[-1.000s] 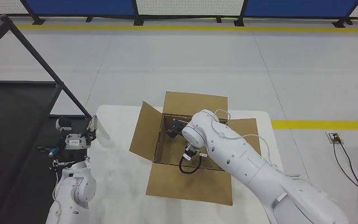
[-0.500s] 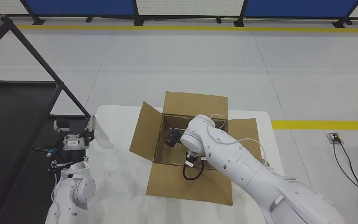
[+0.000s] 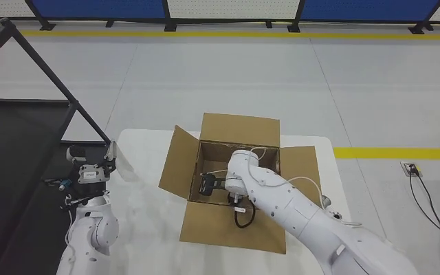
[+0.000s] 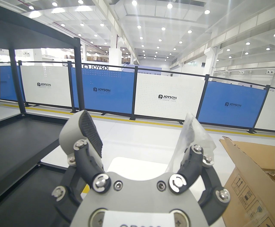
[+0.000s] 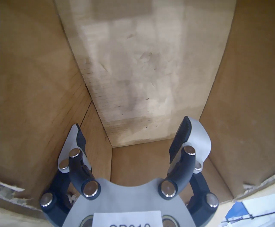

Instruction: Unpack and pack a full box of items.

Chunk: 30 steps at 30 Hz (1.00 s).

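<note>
One cardboard box [image 3: 240,128] sits pretty much in the middle of the white desk [image 3: 147,206], all four flaps folded out. Two arms here. The right gripper [image 3: 208,184] is down inside the box on its left side, and the right wrist view has its fingers [image 5: 180,137] spread apart with nothing between them, just brown box walls [image 5: 32,86] all round. There's a bit of something blue and white [image 5: 247,211] at the corner of that view, can't tell what it is.

The left gripper [image 3: 94,155] is off by the desk's left edge, well apart from the box [image 4: 242,178]. Jaws wide open there too, but one clear plastic bag [image 4: 193,135] is draped over one finger, not pinched.

One black rack [image 3: 34,151] stands just left of the desk. Floor is pale grey with a yellow line [image 3: 206,33], and a fence of blue and white panels [image 4: 169,98] runs along the back. Big hall, lots of round ceiling lights [image 4: 169,5].
</note>
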Each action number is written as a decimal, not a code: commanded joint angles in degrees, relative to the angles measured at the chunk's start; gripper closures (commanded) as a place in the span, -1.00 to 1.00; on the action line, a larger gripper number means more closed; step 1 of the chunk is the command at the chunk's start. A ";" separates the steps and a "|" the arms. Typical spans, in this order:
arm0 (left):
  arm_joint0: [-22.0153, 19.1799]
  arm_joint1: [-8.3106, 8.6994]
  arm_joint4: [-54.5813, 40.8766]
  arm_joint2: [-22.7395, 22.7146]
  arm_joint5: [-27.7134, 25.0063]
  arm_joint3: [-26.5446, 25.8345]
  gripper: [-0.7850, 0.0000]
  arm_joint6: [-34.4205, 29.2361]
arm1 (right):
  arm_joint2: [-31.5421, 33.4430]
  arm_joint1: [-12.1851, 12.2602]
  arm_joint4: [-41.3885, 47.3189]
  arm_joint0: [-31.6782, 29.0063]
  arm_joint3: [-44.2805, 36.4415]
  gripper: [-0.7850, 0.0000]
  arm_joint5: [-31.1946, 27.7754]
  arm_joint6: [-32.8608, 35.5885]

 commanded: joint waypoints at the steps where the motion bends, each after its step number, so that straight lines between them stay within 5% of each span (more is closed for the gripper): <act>1: -0.13 0.00 -0.23 0.10 0.26 0.46 -1.00 0.24 | 0.62 0.44 0.51 -0.32 -0.72 -1.00 -1.78 0.10; 11: -0.66 0.09 -1.36 0.05 0.69 3.12 -1.00 0.69 | 1.08 3.45 4.60 -1.19 -5.72 -1.00 -0.83 1.43; 30: -0.93 0.19 -1.62 -0.41 0.91 4.87 -1.00 0.92 | 1.08 3.45 4.60 -1.19 -5.72 -1.00 -0.83 1.43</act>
